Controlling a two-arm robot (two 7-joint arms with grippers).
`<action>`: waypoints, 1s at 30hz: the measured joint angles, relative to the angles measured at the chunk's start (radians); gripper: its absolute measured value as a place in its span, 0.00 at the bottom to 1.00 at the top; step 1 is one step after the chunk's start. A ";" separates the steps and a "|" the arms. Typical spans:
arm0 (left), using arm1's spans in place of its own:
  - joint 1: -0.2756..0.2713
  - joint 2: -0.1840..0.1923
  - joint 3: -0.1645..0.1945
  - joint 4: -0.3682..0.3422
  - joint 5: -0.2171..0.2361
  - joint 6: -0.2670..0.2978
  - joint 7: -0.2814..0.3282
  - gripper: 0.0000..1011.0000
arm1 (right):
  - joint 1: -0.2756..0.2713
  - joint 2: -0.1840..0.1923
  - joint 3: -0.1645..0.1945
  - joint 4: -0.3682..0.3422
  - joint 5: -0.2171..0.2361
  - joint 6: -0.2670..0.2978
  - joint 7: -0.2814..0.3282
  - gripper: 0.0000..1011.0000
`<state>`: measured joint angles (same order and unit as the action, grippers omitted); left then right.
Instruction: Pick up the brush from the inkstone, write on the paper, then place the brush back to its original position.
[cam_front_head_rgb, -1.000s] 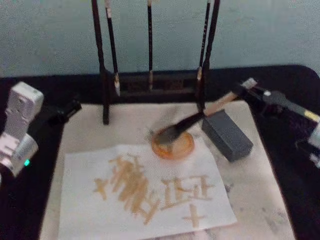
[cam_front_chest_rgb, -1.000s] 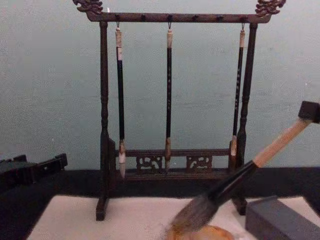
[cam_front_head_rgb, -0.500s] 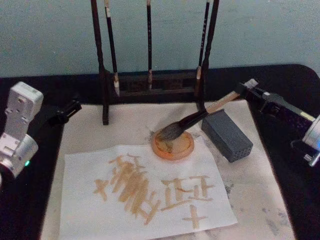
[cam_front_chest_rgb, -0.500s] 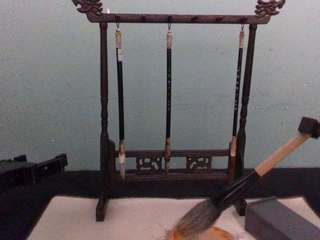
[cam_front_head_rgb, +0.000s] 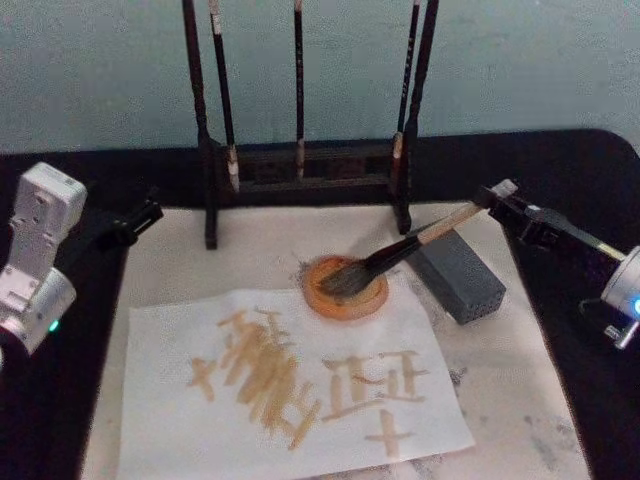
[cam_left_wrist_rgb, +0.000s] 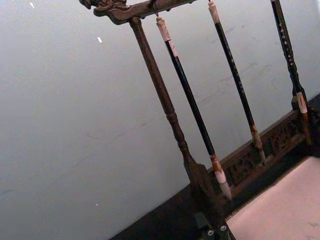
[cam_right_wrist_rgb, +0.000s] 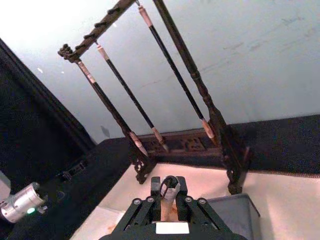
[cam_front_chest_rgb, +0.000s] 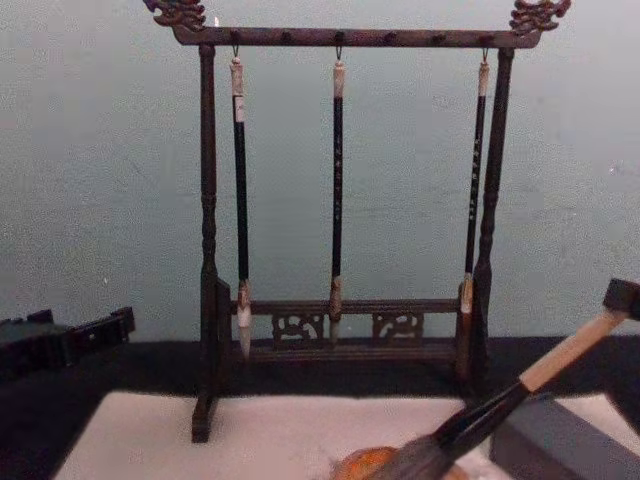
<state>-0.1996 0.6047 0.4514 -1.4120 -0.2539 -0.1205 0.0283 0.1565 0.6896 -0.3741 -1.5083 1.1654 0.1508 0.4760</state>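
**Brush (cam_front_head_rgb: 412, 241) head on inkstone (cam_front_head_rgb: 324, 302); right gripper (cam_front_head_rgb: 498, 194) clamped on handle end**

- Right gripper: clenched on the very top of the brush's tan handle. The right wrist view confirms this, with both fingers closed against the handle end. It is raised above the right side of the mat (cam_front_head_rgb: 520, 380).
- Brush: slopes down and away from the right gripper, to its left and toward the robot. The black ferrule is lower than the handle, and the bristle head is lowest.
- Bristle head: lies on the round orange inkstone, well to the left of the right gripper and lower than it.
- Grey block (cam_front_head_rgb: 462, 278): sits on the mat just below and to the left of the right gripper, directly under the handle. Contact between handle and block cannot be told.
- Paper (cam_front_head_rgb: 160, 400): flat on the mat, well to the left of the right gripper and nearer the robot. It carries tan strokes, and its far edge is just beside the inkstone.
- Rack (cam_front_chest_rgb: 340, 37): upright, left of the right gripper and farther from the robot. Three thin brushes (cam_front_chest_rgb: 337, 190) hang from it.
- Left gripper (cam_front_head_rgb: 148, 212): idle over the black tabletop (cam_front_head_rgb: 560, 150) at the mat's far left corner, well apart from the brush. It is released.
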 joint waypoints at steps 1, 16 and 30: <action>0.000 0.000 0.000 0.000 0.000 0.000 0.000 0.99 | 0.000 0.000 -0.001 0.001 0.001 0.000 -0.001 0.17; 0.000 0.000 0.000 0.000 0.000 0.000 0.000 0.99 | 0.011 -0.001 -0.013 0.029 0.018 -0.001 -0.008 0.17; 0.000 0.000 0.000 0.000 0.000 0.000 0.000 0.99 | 0.007 0.012 -0.011 0.029 0.033 0.001 -0.019 0.17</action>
<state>-0.1995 0.6047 0.4514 -1.4120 -0.2539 -0.1205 0.0282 0.1636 0.7016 -0.3849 -1.4797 1.1982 0.1516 0.4574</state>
